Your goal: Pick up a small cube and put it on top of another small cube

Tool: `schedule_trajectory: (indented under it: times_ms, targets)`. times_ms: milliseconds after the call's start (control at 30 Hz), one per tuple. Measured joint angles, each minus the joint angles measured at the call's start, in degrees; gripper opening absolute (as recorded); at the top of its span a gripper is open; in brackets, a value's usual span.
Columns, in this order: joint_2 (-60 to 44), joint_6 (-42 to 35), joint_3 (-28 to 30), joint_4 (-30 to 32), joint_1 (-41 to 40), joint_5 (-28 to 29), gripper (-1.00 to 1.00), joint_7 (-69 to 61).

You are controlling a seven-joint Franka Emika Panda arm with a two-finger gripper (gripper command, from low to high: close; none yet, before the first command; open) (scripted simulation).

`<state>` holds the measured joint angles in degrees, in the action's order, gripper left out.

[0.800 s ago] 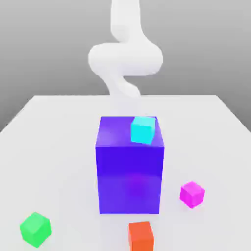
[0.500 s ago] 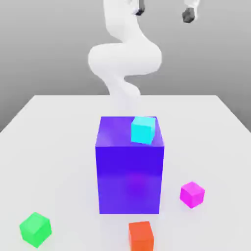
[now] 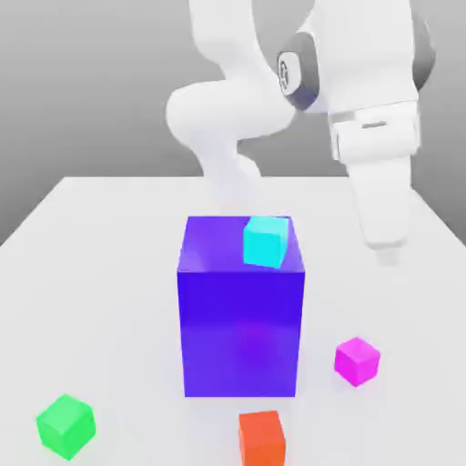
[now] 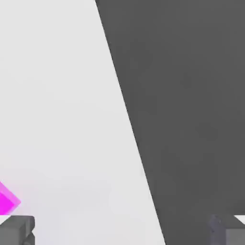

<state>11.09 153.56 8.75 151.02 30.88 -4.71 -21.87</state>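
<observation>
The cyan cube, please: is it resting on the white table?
No, the cyan cube sits on top of the big blue-purple block, near its front right corner.

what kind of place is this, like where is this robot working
Most likely a simulated tabletop test scene, not a real room: a plain white table against a blank grey backdrop, bare except for glossy coloured blocks such as the big blue-purple block and small magenta-pink cube.

We see a white table (image 3: 109, 264), a big blue-purple block (image 3: 240, 328) at its middle, a cyan cube (image 3: 266, 241) on the block's top front right corner, a green cube (image 3: 65, 425) near the exterior view's left front, an orange-red cube (image 3: 263, 439) just before the block.
</observation>
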Motion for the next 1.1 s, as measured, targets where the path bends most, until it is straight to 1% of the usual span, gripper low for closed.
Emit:
schedule_trajectory:
  times_ms: [200, 367, 467, 567, 600, 833, 1033, 1100]
  targets:
    - [-7.7, 4.9, -1.4, 4.3, 4.0, -0.2, 0.0, -14.7]
    - [-14.1, 9.2, -2.4, 7.8, 6.3, 2.5, 0.0, -24.4]
    - [-19.6, 13.6, -3.2, 7.4, 5.8, 2.2, 0.0, -26.5]
    - [-25.8, 18.5, -5.5, 6.3, 3.8, 0.6, 0.0, -28.0]
    - [-27.8, 20.2, -6.5, 5.9, 2.9, 0.2, -1.0, -28.2]
    - [-28.3, 20.5, -6.7, 5.9, 2.7, 0.1, -1.0, -28.3]
    - [-17.4, 11.6, -4.3, 8.0, 4.4, 3.4, -1.0, -25.9]
    - [-15.8, 7.7, -4.0, 6.5, 5.3, 5.7, -1.0, -23.2]
